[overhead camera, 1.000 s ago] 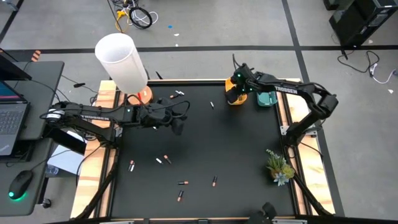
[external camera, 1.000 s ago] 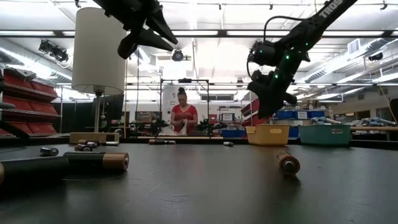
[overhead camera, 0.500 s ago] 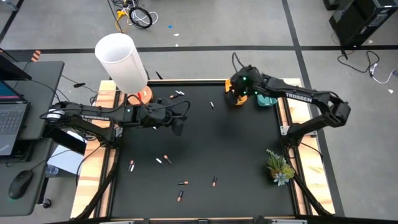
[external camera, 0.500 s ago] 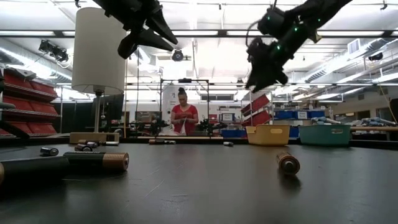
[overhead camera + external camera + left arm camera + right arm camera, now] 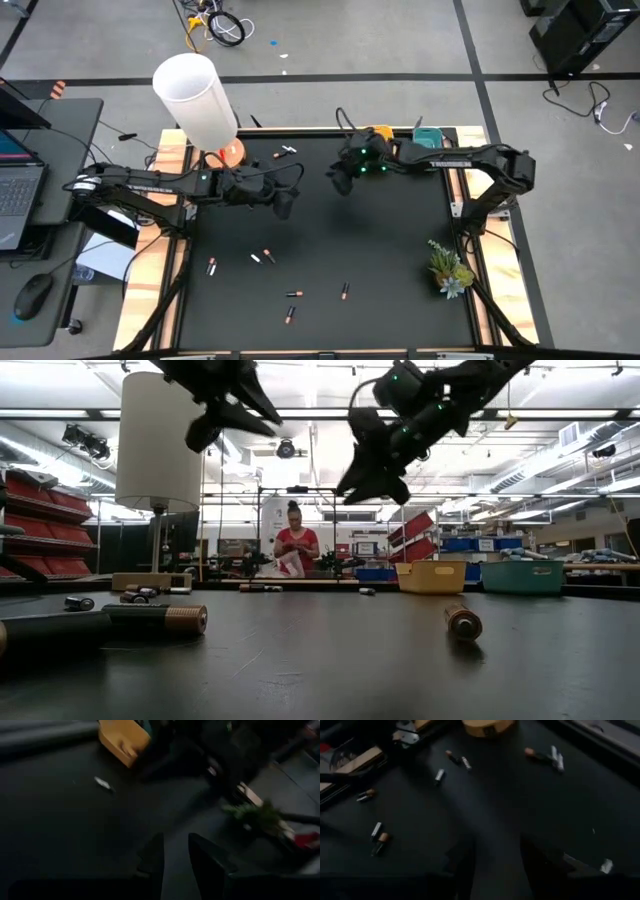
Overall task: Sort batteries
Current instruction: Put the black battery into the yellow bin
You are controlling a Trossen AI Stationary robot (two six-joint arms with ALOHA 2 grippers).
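Table: I'm working over a wide matte-black tabletop [image 5: 390,250] with bare wooden side rails; most of it is bare.
Lamp: a tall white cylindrical lampshade [image 5: 195,100] on a round base stands at the far-left corner, just beside my left arm's reach.
Trays: a small yellow plastic tray [image 5: 431,576] and a teal plastic tray [image 5: 522,576] sit side by side at the far-right edge.
Right gripper: the dark two-finger right gripper [image 5: 496,851] hangs in the air over the far-middle of the table, away from the trays. Its fingers stand parted with bare table between them — nothing is held.
Left gripper: the dark left gripper [image 5: 175,854] hovers above the table near the lamp. A narrow gap shows between its fingers, and I see nothing in it.
Plant: a small green artificial plant [image 5: 449,268] sits at the right edge.
Batteries: the thin cylindrical batteries, silver and copper-ended, lie scattered — a cluster in the near-middle [image 5: 293,294], a pair near the lamp [image 5: 287,151], and one silver one [image 5: 341,169] just beside the right gripper.
Risk: I judge these roll easily, so a finger landing off-centre could push one away instead of pinching it.
Risk, arms: both grippers are near the same far strip; reaching for the lamp-side pair could bring them too near each other or nudge the lamp.
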